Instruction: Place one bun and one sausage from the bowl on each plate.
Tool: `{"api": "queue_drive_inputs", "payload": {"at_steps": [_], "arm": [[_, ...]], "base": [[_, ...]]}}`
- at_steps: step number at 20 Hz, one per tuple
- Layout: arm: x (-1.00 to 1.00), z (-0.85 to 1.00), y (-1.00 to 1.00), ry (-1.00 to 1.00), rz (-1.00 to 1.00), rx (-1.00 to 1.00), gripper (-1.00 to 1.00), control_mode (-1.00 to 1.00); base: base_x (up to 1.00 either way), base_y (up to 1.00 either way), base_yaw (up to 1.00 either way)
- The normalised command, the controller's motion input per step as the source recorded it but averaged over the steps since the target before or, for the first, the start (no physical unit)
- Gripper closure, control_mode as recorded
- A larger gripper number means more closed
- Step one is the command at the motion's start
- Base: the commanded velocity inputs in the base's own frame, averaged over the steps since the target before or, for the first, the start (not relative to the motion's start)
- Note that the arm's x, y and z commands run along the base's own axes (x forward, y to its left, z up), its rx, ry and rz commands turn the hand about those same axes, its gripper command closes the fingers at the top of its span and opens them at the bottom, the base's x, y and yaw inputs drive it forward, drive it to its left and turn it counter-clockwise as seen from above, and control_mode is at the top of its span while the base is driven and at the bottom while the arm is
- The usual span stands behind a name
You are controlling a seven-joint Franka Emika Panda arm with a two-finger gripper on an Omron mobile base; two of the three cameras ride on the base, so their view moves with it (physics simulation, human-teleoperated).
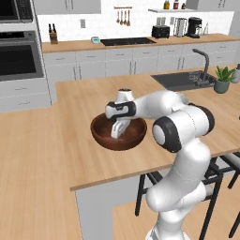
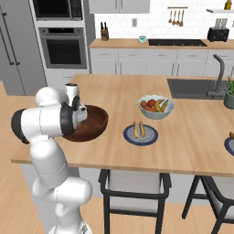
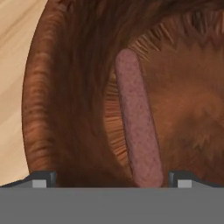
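The arm reaches into the wooden bowl (image 1: 118, 132) at the island counter's (image 2: 192, 146) left end, its gripper (image 3: 112, 179) with fingers apart, straddling one sausage (image 3: 137, 122) on the bowl floor. The step looks like picking that sausage; next it likely needs to descend and close. Rightward, one plate (image 2: 140, 135) already holds food (seemingly just an open bun); a second plate (image 2: 229, 145) sits at the edge.

Wooden island counter (image 2: 132, 98) and what rests on it

Directly beneath the gripper (image 1: 118, 133) sits the wooden bowl (image 2: 93, 123); beyond it, to the gripper's right, a blue plate (image 2: 140, 135), a pale fruit bowl (image 2: 156, 107), and farther off a second plate (image 2: 230, 145) and a potted plant (image 1: 222, 78)
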Motion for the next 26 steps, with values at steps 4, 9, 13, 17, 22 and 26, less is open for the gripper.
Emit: {"api": "queue_drive_inputs", "payload": {"at_steps": [4, 9, 13, 17, 22, 26], "arm": [[0.11, -0.64, 0.02, 0.02, 0.00, -0.01, -1.00, -1.00], [0.11, -0.58, 0.00, -0.02, -0.06, 0.00, -1.00, -1.00], [0.24, -0.18, -0.01, 0.00, -0.09, 0.00, -1.00, -1.00], [-0.06, -0.68, 0.00, -0.13, 0.00, -0.06, -1.00, -1.00], [-0.21, -0.83, 0.00, -0.22, -0.01, -0.15, -1.00, -1.00], [0.00, -0.63, 0.00, -0.15, -0.01, -0.11, -1.00, -1.00]], "base": [[0.00, 0.00, 0.00], [0.00, 0.00, 0.00], [0.00, 0.00, 0.00], [0.00, 0.00, 0.00], [0.00, 0.00, 0.00], [0.00, 0.00, 0.00]]}}
